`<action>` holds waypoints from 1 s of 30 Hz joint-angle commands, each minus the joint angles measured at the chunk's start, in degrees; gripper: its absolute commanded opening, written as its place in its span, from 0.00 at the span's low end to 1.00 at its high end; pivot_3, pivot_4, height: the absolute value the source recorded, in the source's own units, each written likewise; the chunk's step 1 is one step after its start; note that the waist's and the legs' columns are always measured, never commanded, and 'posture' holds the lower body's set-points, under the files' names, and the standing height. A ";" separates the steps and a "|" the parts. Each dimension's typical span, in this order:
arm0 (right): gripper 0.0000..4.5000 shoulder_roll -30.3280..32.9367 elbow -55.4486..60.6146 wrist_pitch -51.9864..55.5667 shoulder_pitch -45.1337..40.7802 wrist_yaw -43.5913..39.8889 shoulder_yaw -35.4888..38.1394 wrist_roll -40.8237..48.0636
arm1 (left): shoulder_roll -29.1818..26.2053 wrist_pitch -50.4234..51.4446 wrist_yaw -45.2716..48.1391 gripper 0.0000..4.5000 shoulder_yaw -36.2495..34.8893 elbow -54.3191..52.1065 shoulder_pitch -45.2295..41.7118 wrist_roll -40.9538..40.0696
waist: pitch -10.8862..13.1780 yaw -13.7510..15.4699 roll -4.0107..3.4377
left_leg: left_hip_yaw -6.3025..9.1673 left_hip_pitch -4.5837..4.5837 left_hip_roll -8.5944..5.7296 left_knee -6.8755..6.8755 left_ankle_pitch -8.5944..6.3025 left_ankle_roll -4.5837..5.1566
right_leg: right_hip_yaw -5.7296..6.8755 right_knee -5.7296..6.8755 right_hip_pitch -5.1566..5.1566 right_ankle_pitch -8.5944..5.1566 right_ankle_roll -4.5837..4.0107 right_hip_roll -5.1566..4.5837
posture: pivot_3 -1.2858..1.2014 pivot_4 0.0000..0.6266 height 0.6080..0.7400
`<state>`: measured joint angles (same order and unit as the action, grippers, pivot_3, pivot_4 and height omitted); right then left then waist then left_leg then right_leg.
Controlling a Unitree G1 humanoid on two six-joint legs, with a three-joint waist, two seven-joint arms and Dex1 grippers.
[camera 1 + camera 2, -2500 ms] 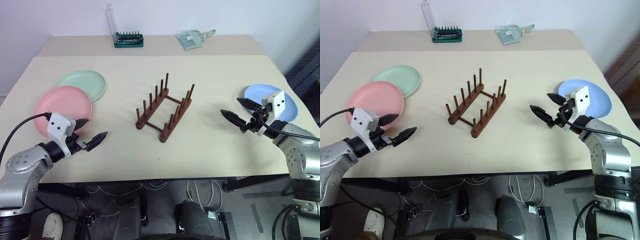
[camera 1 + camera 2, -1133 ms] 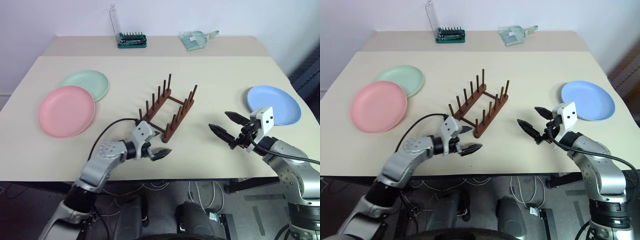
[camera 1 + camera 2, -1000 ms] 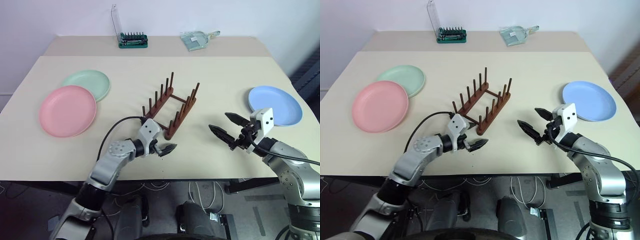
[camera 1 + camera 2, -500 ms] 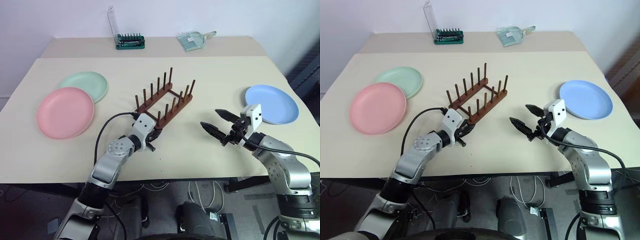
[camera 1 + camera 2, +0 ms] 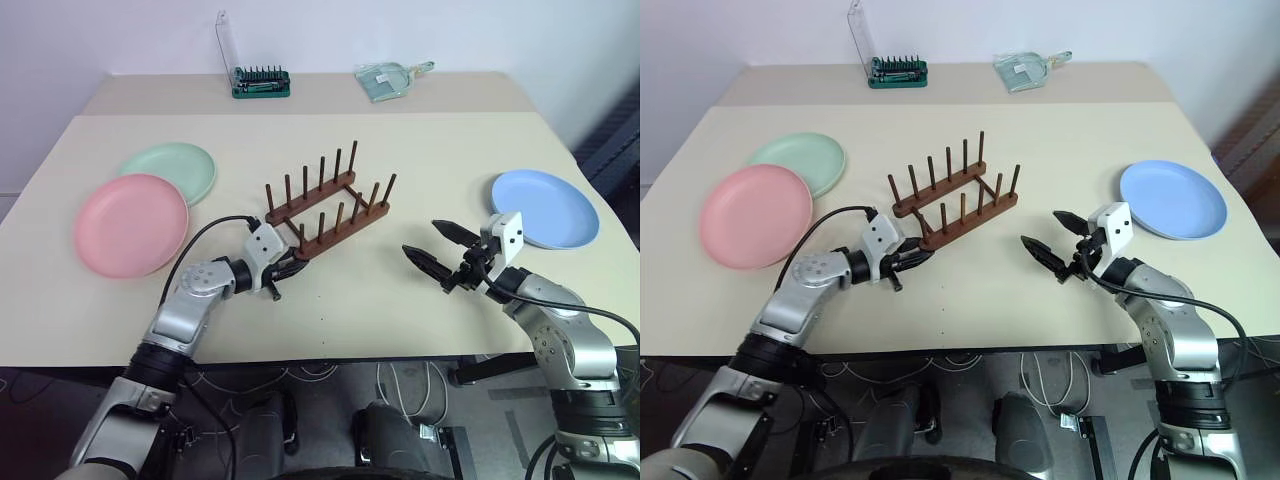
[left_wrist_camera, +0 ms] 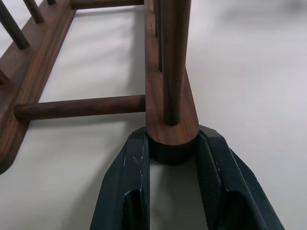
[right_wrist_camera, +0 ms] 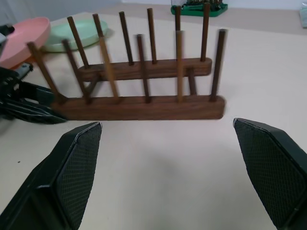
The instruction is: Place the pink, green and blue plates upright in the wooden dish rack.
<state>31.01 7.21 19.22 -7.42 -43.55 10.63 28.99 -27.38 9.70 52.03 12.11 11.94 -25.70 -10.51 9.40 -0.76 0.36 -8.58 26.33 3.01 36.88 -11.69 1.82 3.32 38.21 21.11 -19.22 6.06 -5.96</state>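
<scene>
The wooden dish rack (image 5: 325, 205) stands mid-table, its rails running nearly crosswise. My left gripper (image 5: 287, 268) is shut on the left end of the rack's near rail; in the left wrist view both fingers (image 6: 128, 163) clamp the rounded rail end (image 6: 171, 129) just below a peg. The pink plate (image 5: 130, 223) lies flat at the left, its rim over the edge of the green plate (image 5: 170, 170) behind it. Far right, the blue plate (image 5: 545, 207) lies flat. My right gripper (image 5: 420, 238) hovers open between rack and blue plate, facing the rack (image 7: 144, 108).
A green-based tool holder (image 5: 260, 80) with a clear lid and a clear dustpan-like item (image 5: 385, 78) sit on the back strip of the table. The table's front edge (image 5: 330, 355) runs well to the near side of both grippers.
My left gripper closed on the rack's near rail end and drew it leftward. The rack swung from diagonal to nearly crosswise. The right gripper moved toward the rack, open.
</scene>
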 commanded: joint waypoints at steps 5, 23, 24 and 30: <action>1.00 1.00 5.79 -0.42 4.28 1.24 3.99 0.96 | -1.34 -6.41 14.14 0.16 0.23 7.77 -6.14 -1.23 | 0.00 0.03 0.00 | 0.00 0.07 -0.06 0.01 -0.01 0.04 | 0.04 -0.03 0.03 0.00 0.01 0.01 | 0.52 0.24 0.94; 1.00 0.53 13.48 2.07 10.25 6.14 6.76 2.69 | 5.54 -22.40 25.18 0.16 2.64 30.61 -18.03 4.75 | 0.02 0.00 0.03 | 0.00 0.12 -0.06 0.09 -0.02 0.09 | 0.04 0.00 0.08 0.00 0.04 0.07 | 0.52 0.24 0.94; 1.00 0.58 13.58 2.06 10.50 6.16 6.88 2.69 | 5.68 -22.51 25.13 0.16 2.41 31.33 -18.26 4.78 | 0.02 0.00 0.03 | 0.00 0.11 -0.06 0.09 -0.02 0.09 | 0.04 0.00 0.08 0.01 0.04 0.07 | 0.52 0.24 0.94; 1.00 1.59 13.03 2.02 11.08 5.87 6.89 1.75 | 5.21 -21.19 22.24 0.59 0.01 32.05 -17.68 4.29 | 0.02 -0.11 0.03 | 0.00 0.11 -0.06 0.10 -0.06 0.16 | 0.04 0.00 0.07 0.01 0.04 0.07 | 0.52 0.24 0.94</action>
<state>31.62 18.53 21.61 3.79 -37.51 16.11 30.58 -21.78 -11.60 75.64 13.81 44.38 -43.33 -6.19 9.42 -0.86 0.39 -8.57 26.44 2.96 36.98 -11.79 2.04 3.36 38.22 21.18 -19.21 6.10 -5.89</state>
